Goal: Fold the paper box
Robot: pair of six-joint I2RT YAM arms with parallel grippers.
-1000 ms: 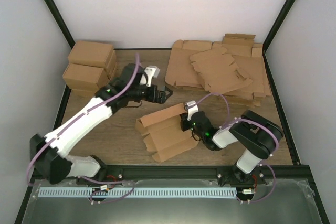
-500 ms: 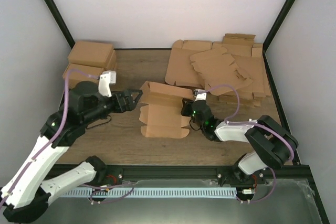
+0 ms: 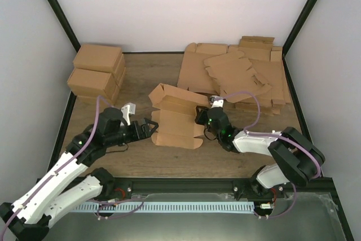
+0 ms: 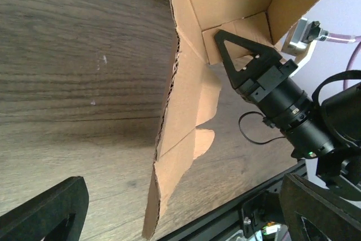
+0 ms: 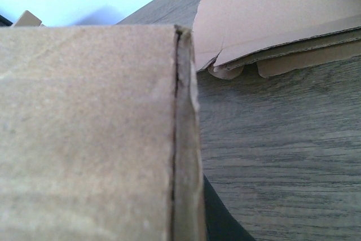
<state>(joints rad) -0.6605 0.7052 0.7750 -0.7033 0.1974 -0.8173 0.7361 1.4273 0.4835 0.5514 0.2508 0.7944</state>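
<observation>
One part-folded paper box [image 3: 175,121], two hands (left hand [image 3: 151,128], right hand [image 3: 201,120]), several flat blanks [image 3: 237,74], several stacked cartons [image 3: 97,59].

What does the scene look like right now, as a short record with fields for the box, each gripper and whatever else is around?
paper box: partly folded, some walls raised, in the middle
left gripper: open, at the box's left edge
right gripper: shut on the box's right wall
folded cartons: stacked, far left
flat blanks: piled, far right
</observation>
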